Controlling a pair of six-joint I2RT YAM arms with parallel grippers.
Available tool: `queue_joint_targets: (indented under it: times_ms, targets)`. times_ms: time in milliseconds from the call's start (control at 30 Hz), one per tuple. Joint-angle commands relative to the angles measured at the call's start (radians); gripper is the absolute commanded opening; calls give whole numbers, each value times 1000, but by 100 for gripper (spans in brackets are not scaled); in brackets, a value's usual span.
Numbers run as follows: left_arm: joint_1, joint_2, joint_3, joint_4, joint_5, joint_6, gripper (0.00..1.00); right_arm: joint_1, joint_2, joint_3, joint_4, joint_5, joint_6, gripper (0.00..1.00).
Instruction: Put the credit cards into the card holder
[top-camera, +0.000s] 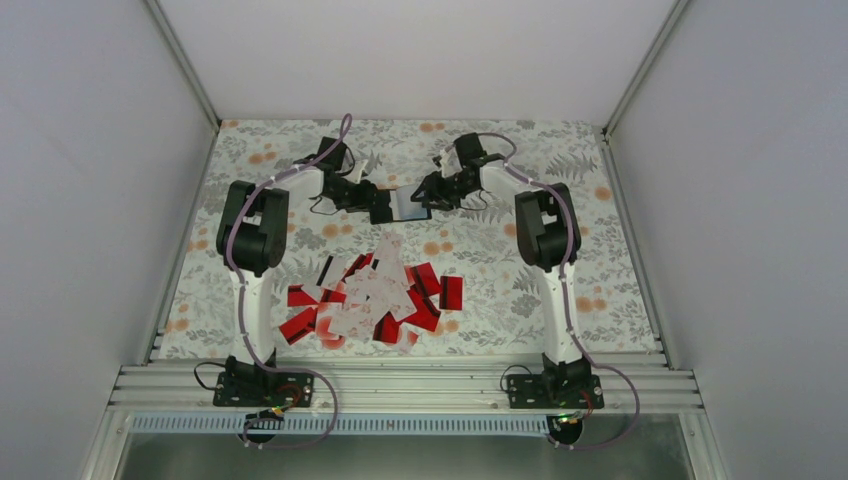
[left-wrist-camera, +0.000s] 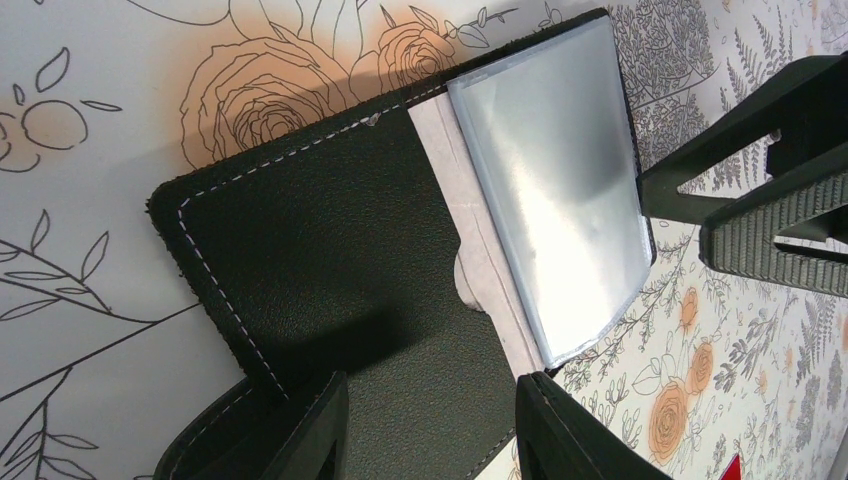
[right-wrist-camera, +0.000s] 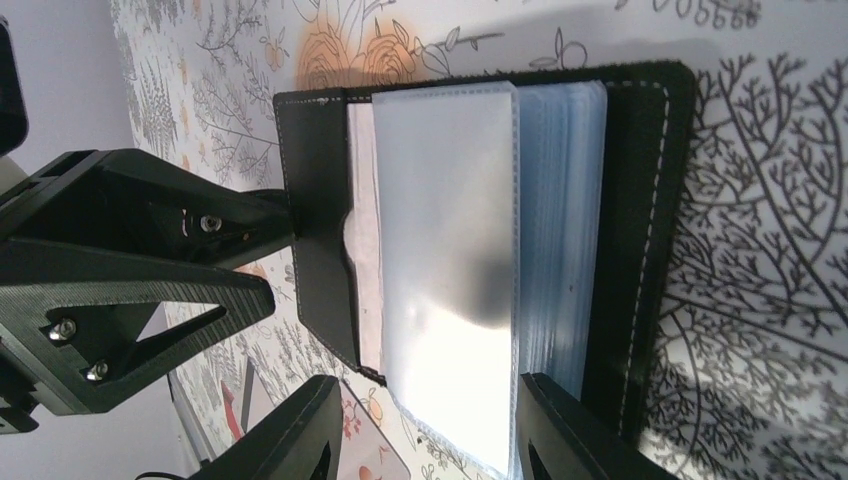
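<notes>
Between my two grippers, item one: the card holder (top-camera: 408, 204), black with a stitched edge, lying open and flat on the flowered table (top-camera: 600, 260). Its stack of clear sleeves (right-wrist-camera: 450, 250) faces up and, as far as I can see, is empty; no red or pink shows through the top leaf. Item two, on the holder's black cover side: my left gripper (left-wrist-camera: 425, 432), fingers spread, tips down over the cover; whether they press on it I cannot tell. Item three, on the holder's sleeve side: my right gripper (right-wrist-camera: 425, 430), fingers likewise spread, straddling the sleeve stack and pinching nothing that I can see. Item four, close to the holder, toward my bases: the credit cards (top-camera: 365, 300), a loose overlapping heap of bright red ones mixed with pale ones, none lifted. Tally, by my judgement: holder opened and attended on both sides, nothing filed; the whole heap is left to carry over and slide in, card by card.
</notes>
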Motion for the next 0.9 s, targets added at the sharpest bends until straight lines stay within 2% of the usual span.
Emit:
queue_joint_targets:
  times_ms: [0,267,867]
  targets:
    - [-6,13,-6,-34,7,-7,43,14,34,58,-7,-18,-13,44]
    - [-6,14,-3,-35,9,-9,43,25,51,81,-12,-34,-12,44]
    - [5,-51,-30,6,64,-84,43,98,141,195,60,-227,-12,44]
